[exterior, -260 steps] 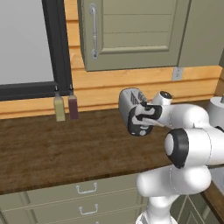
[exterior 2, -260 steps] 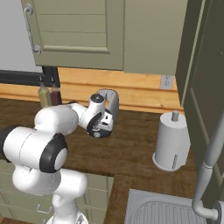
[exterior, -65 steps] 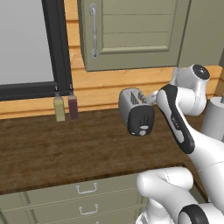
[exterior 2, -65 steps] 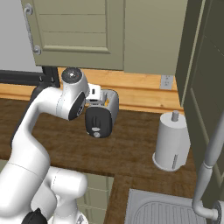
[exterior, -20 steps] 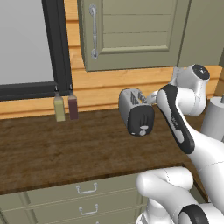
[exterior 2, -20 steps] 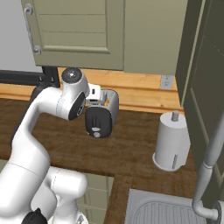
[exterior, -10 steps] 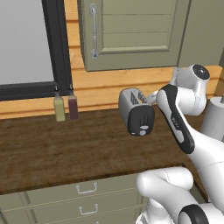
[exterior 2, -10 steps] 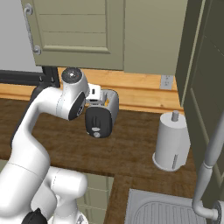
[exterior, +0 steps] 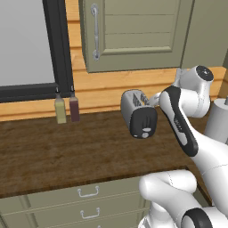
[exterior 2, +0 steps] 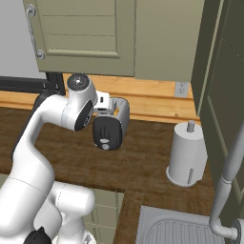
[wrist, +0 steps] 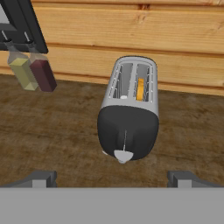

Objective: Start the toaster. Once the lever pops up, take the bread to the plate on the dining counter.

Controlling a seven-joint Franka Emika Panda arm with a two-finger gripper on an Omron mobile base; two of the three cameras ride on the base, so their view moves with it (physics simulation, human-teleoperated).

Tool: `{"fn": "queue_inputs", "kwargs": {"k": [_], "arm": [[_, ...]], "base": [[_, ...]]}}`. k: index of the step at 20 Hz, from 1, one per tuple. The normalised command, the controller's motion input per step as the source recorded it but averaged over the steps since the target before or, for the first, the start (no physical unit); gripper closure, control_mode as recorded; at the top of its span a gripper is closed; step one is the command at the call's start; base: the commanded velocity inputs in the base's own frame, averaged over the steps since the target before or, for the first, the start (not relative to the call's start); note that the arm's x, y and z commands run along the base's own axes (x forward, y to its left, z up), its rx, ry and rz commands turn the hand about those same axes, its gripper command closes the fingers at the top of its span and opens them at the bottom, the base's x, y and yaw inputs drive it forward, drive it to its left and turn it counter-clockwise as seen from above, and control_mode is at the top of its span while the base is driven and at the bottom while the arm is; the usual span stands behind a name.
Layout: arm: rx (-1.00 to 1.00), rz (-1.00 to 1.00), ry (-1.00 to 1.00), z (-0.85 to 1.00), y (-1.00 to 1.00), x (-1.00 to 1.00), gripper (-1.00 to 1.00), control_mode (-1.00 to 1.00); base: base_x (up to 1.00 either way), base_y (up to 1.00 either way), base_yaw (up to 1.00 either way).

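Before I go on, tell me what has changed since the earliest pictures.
The arm swung up and back: its upper joint rose toward the cabinets and the claw drew clear of the toaster, whose black end panel now shows whole. Over the last three seconds nothing moved. The toaster, the two bottles and the paper-towel roll stayed put, bread in the slot.

We see our arm (exterior: 178, 120) as smooth glossy white rounded segments, with dark grey bands and black round caps at the joints.

Toaster (wrist: 130, 103) silver, black end panel; bread (wrist: 140, 89) orange-tan; counter (exterior: 67, 151) dark wood-grain.
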Motion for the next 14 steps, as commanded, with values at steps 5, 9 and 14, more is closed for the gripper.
{"fn": "queue_inputs", "kwargs": {"k": [5,9,14], "arm": [[0.00,0.00,0.00,0.00,0.00,0.00,-1.00,-1.00],[0.00,0.00,0.00,0.00,0.00,0.00,-1.00,-1.00],[0.00,0.00,0.00,0.00,0.00,0.00,-1.00,-1.00]], "base": [[0.00,0.00,0.00],[0.00,0.00,0.00],[0.00,0.00,0.00]]}}
